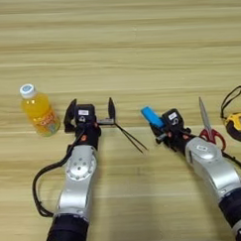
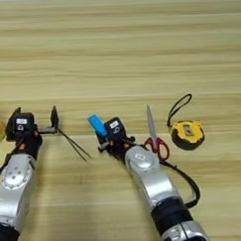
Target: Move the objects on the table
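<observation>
Bare table (image 1: pixel 119 38) beyond both arms; bottle (image 1: pixel 38 110), sticks (image 1: pixel 129 136), scissors (image 2: pixel 154 133), tape measure (image 2: pixel 187 133) crowd the near band.

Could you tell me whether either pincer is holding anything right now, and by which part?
The right pincer grips the blue block by its near end. The left pincer is open and holds nothing; the black sticks lie beside its right finger.

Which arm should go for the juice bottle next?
Left. The left gripper is open and sits just right of the juice bottle, nothing between them. The right gripper is shut on the blue block, farther away across the black sticks.
</observation>
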### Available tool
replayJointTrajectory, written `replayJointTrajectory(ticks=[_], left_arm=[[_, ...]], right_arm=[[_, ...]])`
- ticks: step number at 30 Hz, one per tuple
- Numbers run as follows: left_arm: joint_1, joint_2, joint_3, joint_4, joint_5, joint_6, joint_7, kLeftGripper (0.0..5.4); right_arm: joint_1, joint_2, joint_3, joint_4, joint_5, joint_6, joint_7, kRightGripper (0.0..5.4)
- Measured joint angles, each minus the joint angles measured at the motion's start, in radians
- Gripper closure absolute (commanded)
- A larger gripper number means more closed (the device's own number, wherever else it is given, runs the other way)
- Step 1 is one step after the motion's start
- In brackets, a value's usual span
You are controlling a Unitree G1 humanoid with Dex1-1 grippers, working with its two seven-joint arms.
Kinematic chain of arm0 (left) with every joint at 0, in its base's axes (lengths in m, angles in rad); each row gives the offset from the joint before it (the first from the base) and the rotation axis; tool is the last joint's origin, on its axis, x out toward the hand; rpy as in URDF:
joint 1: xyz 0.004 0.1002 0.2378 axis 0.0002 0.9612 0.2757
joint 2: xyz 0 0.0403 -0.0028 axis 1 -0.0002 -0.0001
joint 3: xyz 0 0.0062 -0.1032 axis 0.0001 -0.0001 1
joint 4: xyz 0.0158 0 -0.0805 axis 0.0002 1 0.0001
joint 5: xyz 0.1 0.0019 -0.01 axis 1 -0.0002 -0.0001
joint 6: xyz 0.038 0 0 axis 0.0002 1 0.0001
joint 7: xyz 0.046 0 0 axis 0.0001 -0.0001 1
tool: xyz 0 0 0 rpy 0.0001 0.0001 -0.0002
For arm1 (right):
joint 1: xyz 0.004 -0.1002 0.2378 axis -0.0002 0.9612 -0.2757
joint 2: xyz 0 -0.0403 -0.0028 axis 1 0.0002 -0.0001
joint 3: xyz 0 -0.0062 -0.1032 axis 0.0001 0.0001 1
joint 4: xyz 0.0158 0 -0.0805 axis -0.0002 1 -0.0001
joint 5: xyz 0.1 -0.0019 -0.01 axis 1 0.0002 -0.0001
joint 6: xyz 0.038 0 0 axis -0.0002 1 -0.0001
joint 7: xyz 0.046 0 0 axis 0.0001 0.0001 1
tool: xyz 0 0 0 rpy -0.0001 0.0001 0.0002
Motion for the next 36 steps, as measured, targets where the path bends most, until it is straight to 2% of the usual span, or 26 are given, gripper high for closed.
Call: replayJointTrajectory(ticks=[3,9,14,21,23,26,29,32,36], left_arm=[[0.003,-0.001,-0.004,-0.009,-0.025,0.012,-0.026,0.00],[0.008,-0.002,-0.001,-0.043,-0.127,0.054,-0.093,0.00],[0.016,-0.004,0.008,-0.083,-0.272,0.132,-0.166,0.00],[0.021,-0.005,0.007,-0.137,-0.418,0.230,-0.237,0.00],[0.025,-0.006,0.016,-0.162,-0.506,0.288,-0.264,0.00],[0.029,-0.007,0.028,-0.194,-0.607,0.361,-0.291,0.00],[0.040,-0.007,0.019,-0.227,-0.670,0.419,-0.321,0.00],[0.049,-0.007,0.003,-0.247,-0.711,0.468,-0.344,0.00],[0.057,-0.007,-0.002,-0.257,-0.739,0.497,-0.354,0.00]], right_arm=[[0.017,-0.004,-0.001,-0.031,0.002,0.000,0.009,4.01],[0.029,-0.003,-0.003,-0.093,0.013,-0.006,0.021,4.01],[0.052,-0.001,0.000,-0.133,0.027,-0.022,0.038,4.01],[0.075,0.003,0.027,-0.180,0.031,-0.046,0.067,4.01],[0.085,0.003,0.042,-0.197,0.031,-0.065,0.079,4.01],[0.094,0.002,0.057,-0.215,0.031,-0.087,0.095,4.01],[0.104,0.002,0.065,-0.229,0.031,-0.111,0.098,4.01],[0.114,0.002,0.078,-0.238,0.030,-0.131,0.099,4.01],[0.121,0.002,0.087,-0.264,0.031,-0.152,0.101,4.01]])
